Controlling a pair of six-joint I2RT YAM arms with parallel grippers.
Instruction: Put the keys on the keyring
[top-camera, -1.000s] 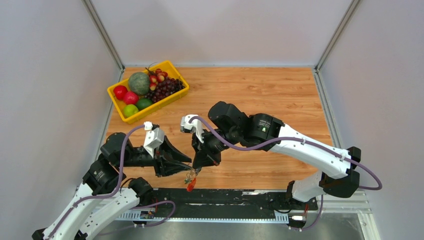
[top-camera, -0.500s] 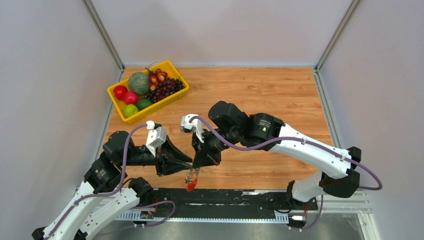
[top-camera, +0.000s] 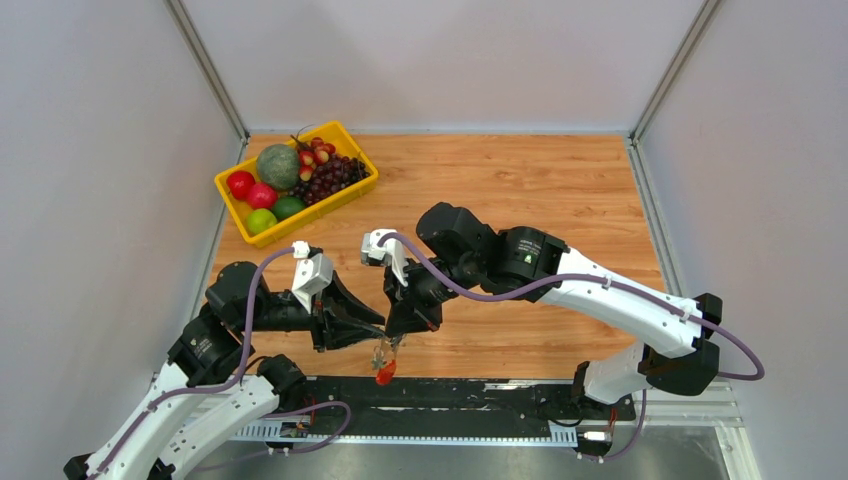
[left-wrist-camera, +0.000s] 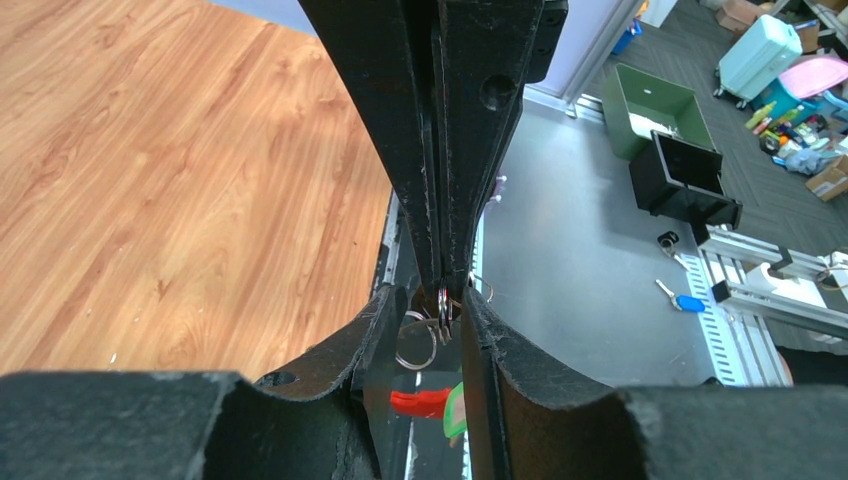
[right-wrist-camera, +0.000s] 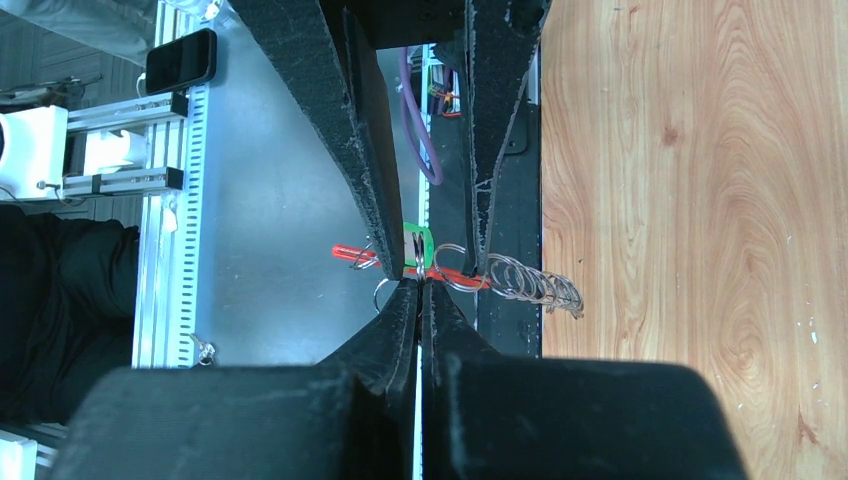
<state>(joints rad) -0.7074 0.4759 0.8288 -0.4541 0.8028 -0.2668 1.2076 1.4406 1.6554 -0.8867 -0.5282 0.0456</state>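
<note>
Not done yet, by the look of it. Maybe about halfway.

Up in the air with the keyring (top-camera: 382, 358), right where both arms meet, just past the near edge of the tabletop (top-camera: 560, 190) and over the black rail (top-camera: 480, 392). Easy to spot on it: a red tag (left-wrist-camera: 418, 402), a green bit (left-wrist-camera: 455, 412), a round wire loop (left-wrist-camera: 417, 345) and a springy coil (right-wrist-camera: 530, 285).

Squeezed tight with the right end effector (right-wrist-camera: 420, 287) on something thin and shiny at the top of the bunch. Hard to say if that thin thing is the key or just a loop of the ring. A key with a blue head lies on the grey surface beyond the rail.

Reaching in from the other side with the left end effector (left-wrist-camera: 432, 302), fingers a little apart and the bunch in between. Cannot tell if pressing on the bunch or only standing beside it.

Probably still to do: slide the key all the way onto the ring so that it hangs with the rest, then let go.

No words or brand names to read on the tag, the ring or the arms. Only a tiny green mark (top-camera: 527, 253) on the right arm, too small to read.
</note>
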